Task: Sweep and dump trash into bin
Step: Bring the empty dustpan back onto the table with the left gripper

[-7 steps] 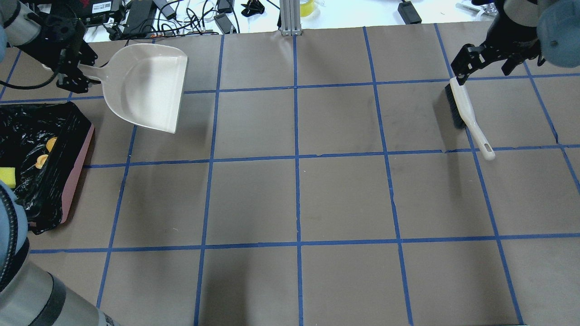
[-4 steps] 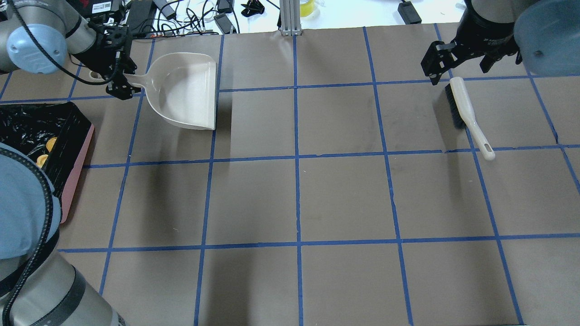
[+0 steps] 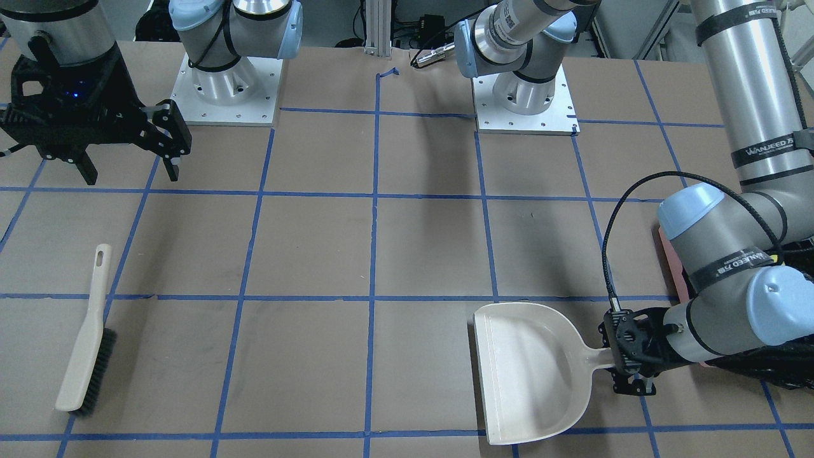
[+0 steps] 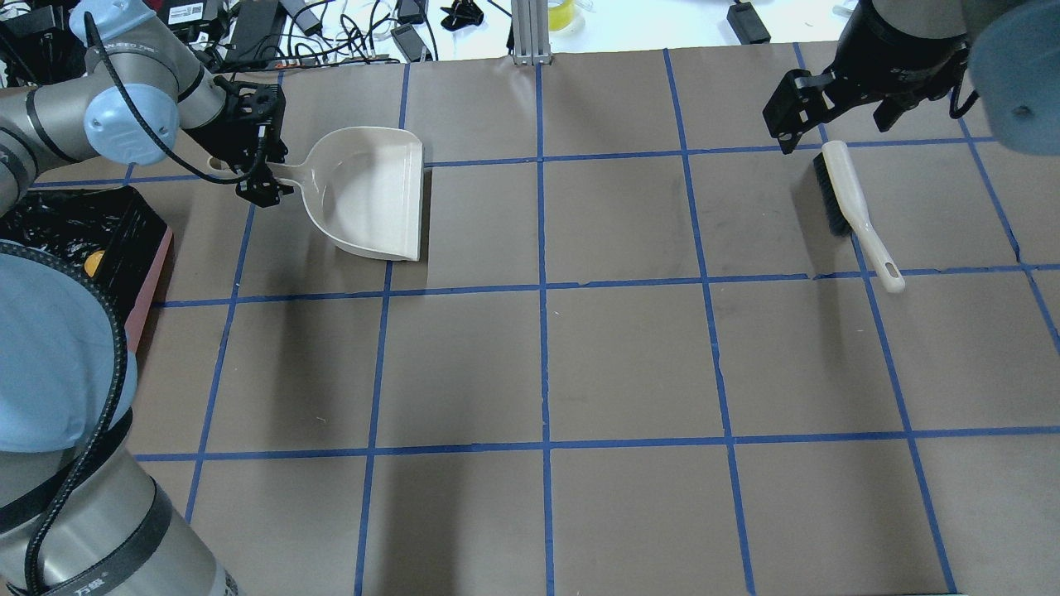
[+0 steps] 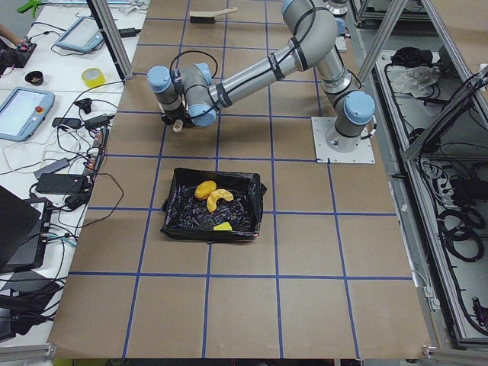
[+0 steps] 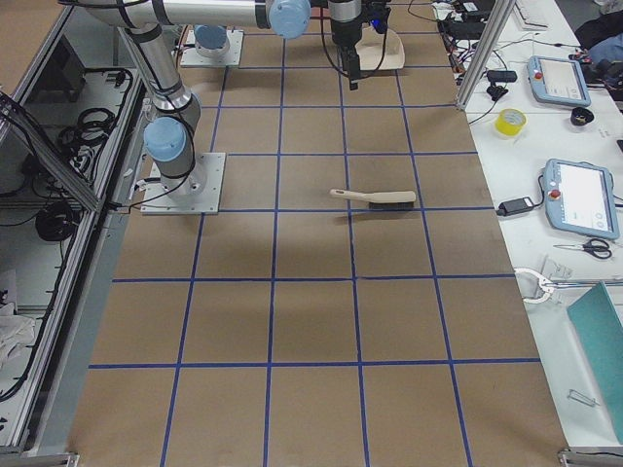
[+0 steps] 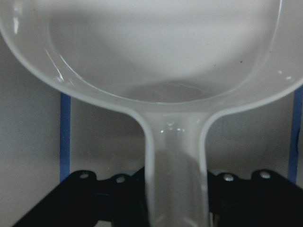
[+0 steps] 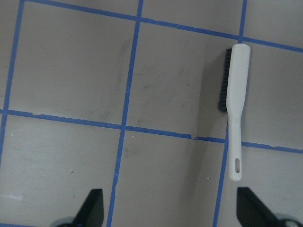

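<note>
My left gripper [image 4: 261, 170] is shut on the handle of the beige dustpan [image 4: 373, 194], which lies level at the table's far left, mouth facing right. It also shows in the front view [image 3: 528, 375] and fills the left wrist view [image 7: 156, 47], empty. The pink bin [image 4: 153, 281] with its black bag stands at the left edge, partly hidden by my left arm. In the left side view the bin [image 5: 175, 221] holds the orange lump [image 5: 203, 189], the orange crescent [image 5: 219, 198] and the yellow wedge [image 5: 223, 226]. My right gripper [image 4: 832, 124] is open and empty, raised beside the brush.
The beige brush [image 4: 853, 211] lies on the table at the far right, bristles on its left side, handle pointing toward me; it shows in the right wrist view [image 8: 235, 104]. Cables and boxes [image 4: 248, 29] crowd the table's far edge. Blue tape lines grid the brown surface.
My left arm has carried the dustpan right, away from the bin, and levelled it low over the table. My right gripper has shifted slightly left of the brush's far end.
</note>
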